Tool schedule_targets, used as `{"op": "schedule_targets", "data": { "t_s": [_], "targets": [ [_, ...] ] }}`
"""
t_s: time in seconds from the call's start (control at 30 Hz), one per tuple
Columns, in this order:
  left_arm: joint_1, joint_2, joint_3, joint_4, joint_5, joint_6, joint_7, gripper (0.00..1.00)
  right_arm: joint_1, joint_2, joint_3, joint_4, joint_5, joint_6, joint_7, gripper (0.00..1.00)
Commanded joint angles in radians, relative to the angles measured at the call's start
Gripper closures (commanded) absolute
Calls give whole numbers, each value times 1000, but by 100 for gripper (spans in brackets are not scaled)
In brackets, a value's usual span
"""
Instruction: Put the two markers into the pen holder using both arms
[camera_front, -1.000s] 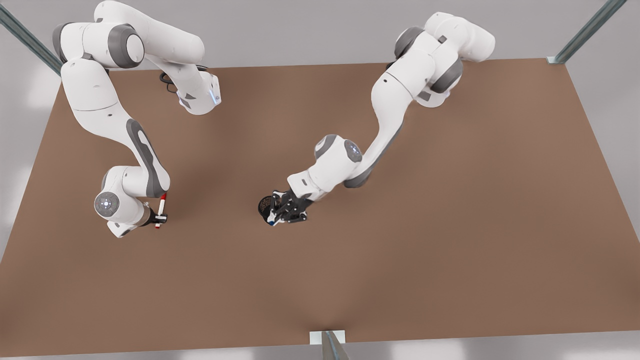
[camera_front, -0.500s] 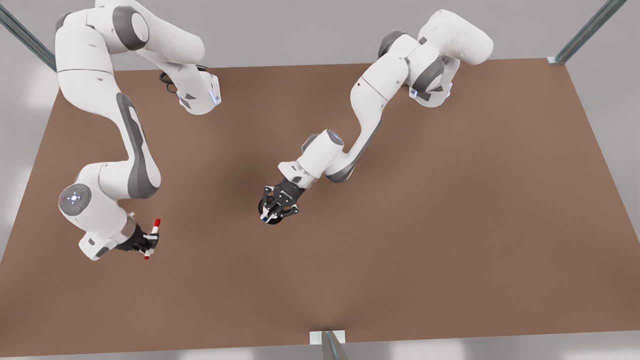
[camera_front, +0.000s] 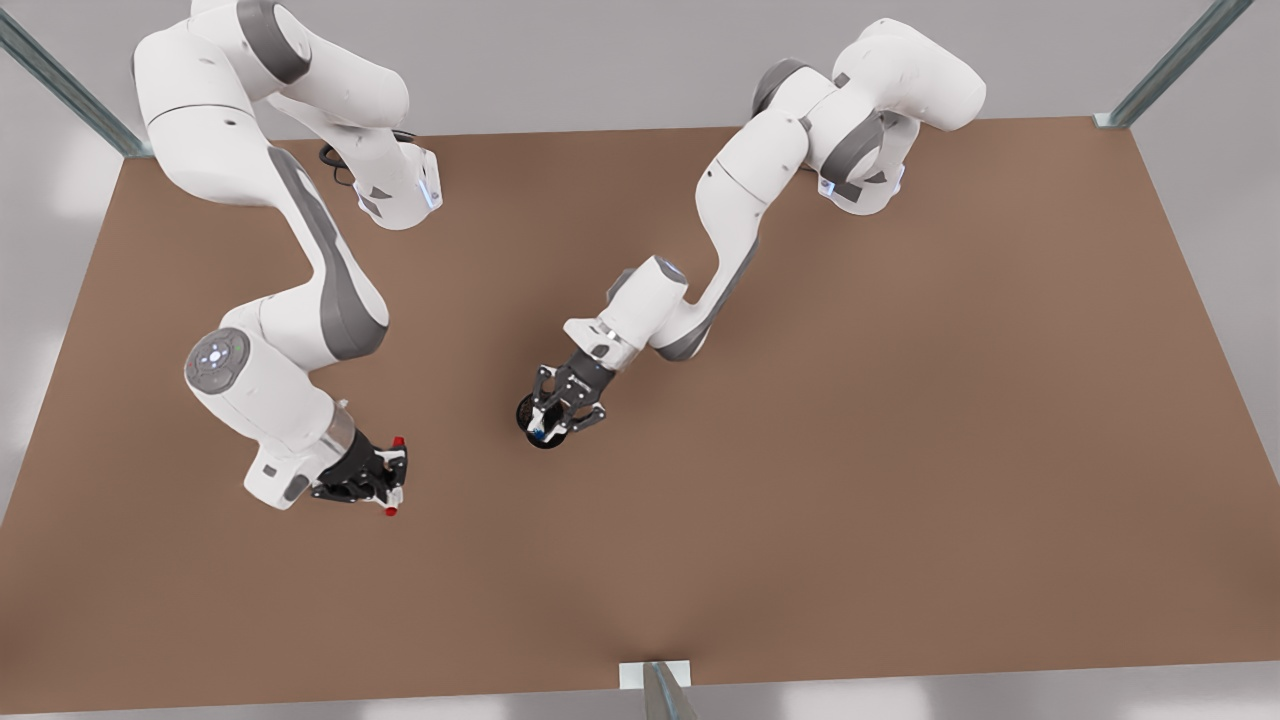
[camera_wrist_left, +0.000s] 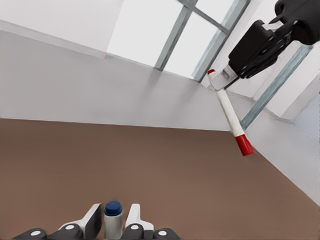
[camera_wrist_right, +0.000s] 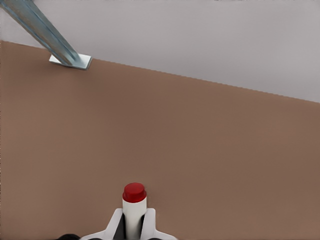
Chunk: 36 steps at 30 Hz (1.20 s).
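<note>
The blue-capped marker (camera_front: 540, 433) is between the fingers of my left gripper (camera_front: 546, 424), which is open around it right over the black pen holder (camera_front: 524, 412) near the table's middle. How deep the marker reaches into the holder I cannot tell. In the left wrist view the blue marker (camera_wrist_left: 113, 216) sits between the left gripper's (camera_wrist_left: 113, 221) white tips. The red-capped marker (camera_front: 398, 441) hangs above the table at the front view's left, with my right gripper (camera_front: 394, 478) shut on it. Both show far off in the left wrist view: red marker (camera_wrist_left: 230, 113), right gripper (camera_wrist_left: 226, 80). Up close, the red marker (camera_wrist_right: 134, 201) stands in the right gripper (camera_wrist_right: 134, 221).
The brown table (camera_front: 850, 450) stretches wide toward the front view's right and near edge. Metal frame posts (camera_front: 1170, 65) stand at the table's corners, and a bracket (camera_front: 655, 675) sits at the near edge. Both arm bases (camera_front: 400, 195) are at the far edge.
My right gripper has carried the red marker toward the front view's right, closer to the pen holder, turning it as it went. The left gripper has moved over the holder and stayed there with the blue marker.
</note>
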Motion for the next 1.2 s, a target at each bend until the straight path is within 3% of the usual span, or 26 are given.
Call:
{"op": "schedule_targets", "data": {
  "t_s": [0.0,0.13,0.23,0.3,0.33,0.4,0.43,0.47,0.5,0.57,0.6,0.63,0.67,0.7,0.77,0.9,1.07,1.17],
  "targets": [
    [-19,-1,6,0,-1,24,1,0,1,-2,3,0,-12,22,36,79],
    [-148,-10,129,-10,-77,7,3,0,-1,-2,31,1,-13,24,69,79],
    [-4,-190,92,-310,53,26,18,0,1,-2,81,-12,-13,60,126,79],
    [401,-254,-220,-439,356,21,17,0,2,-2,103,-55,-13,138,131,79],
    [605,-288,-354,-481,470,-80,15,0,2,-2,132,-78,-15,180,177,79],
    [1043,-297,-733,-340,475,-751,17,0,57,1,144,-83,-49,230,263,79],
    [1073,-305,-735,-104,478,-1223,0,0,90,5,144,-83,-94,254,330,79],
    [1075,-314,-683,29,505,-1569,-6,0,122,8,144,-81,-159,267,427,79],
    [1096,-372,-682,68,649,-1808,-8,0,143,21,144,-83,-200,303,480,79],
    [1182,-478,-684,90,782,-2005,-5,0,193,21,144,-83,-303,304,658,79],
    [1219,-573,-649,87,730,-2033,-3,0,193,20,144,-95,-354,304,753,79],
    [1029,-723,-277,26,515,-2021,6,0,194,12,146,-115,-366,316,844,79],
    [886,-823,-81,-98,429,-1973,7,0,188,9,146,-138,-397,366,924,79],
    [857,-857,-60,-166,430,-1933,3,0,186,8,146,-138,-411,369,982,79],
    [851,-827,-61,-149,432,-1927,-3,0,154,11,144,-143,-411,415,1040,79],
    [840,-800,-61,-151,433,-1935,-2,0,79,-18,143,-321,-412,697,1057,79],
    [820,-796,-63,-154,473,-1935,-2,0,88,-61,141,-391,-432,757,1067,79],
    [814,-788,-63,-151,475,-1932,-2,0,56,-57,134,-445,-588,858,1067,79]
  ]
}}
